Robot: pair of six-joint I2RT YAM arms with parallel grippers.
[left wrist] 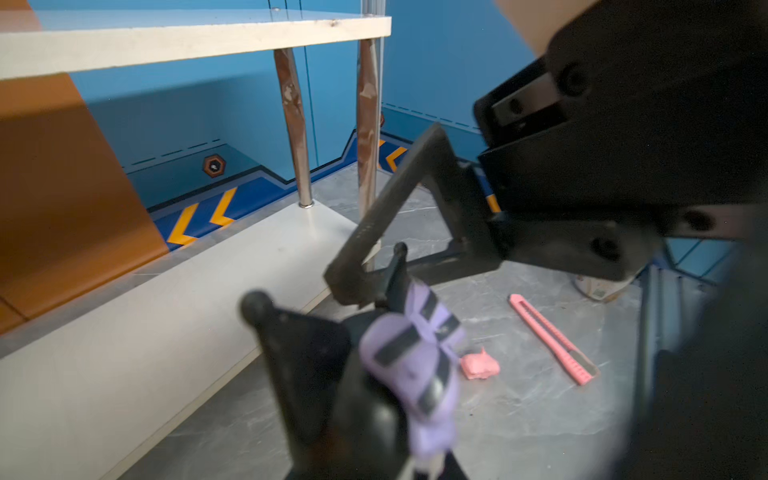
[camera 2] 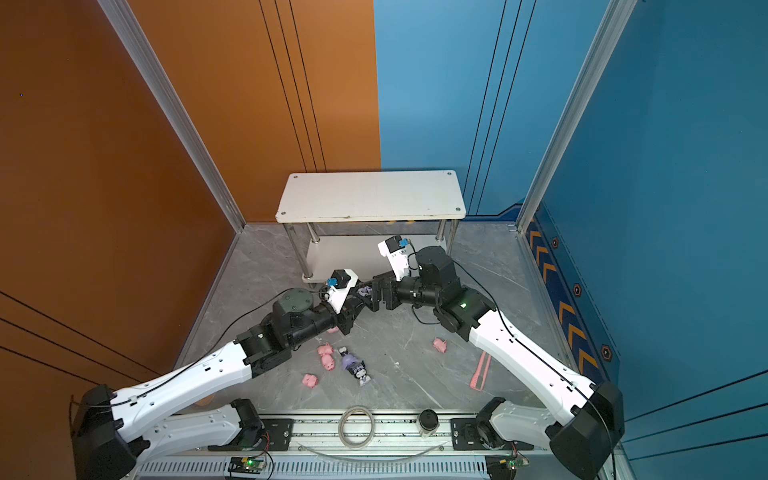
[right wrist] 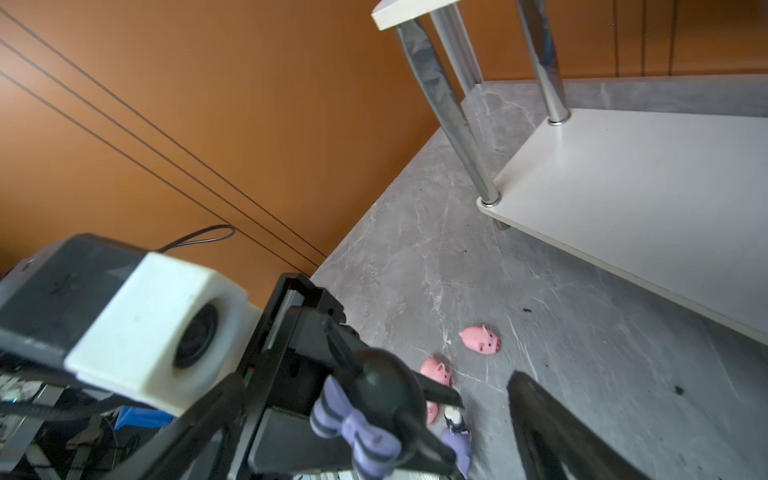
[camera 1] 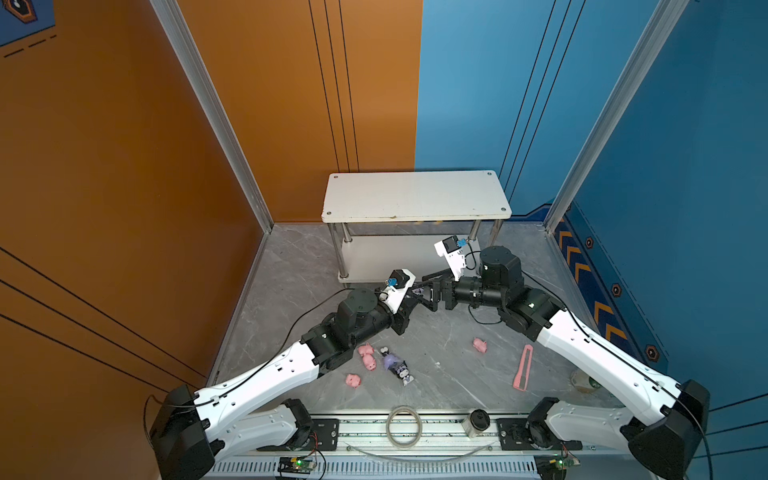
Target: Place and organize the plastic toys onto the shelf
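My left gripper is shut on a black figure with a purple bow, held above the table just in front of the shelf. My right gripper faces it, open, with its fingers on either side of the figure and apart from it. Both shelf boards are bare. On the table lie one more figure and several pink pigs. In a top view another pig peeks out from under the left arm.
A flat pink strip lies at the right, and a can stands partly behind the right arm. A tape ring and a small jar sit on the front rail. Orange and blue walls close in the sides and back.
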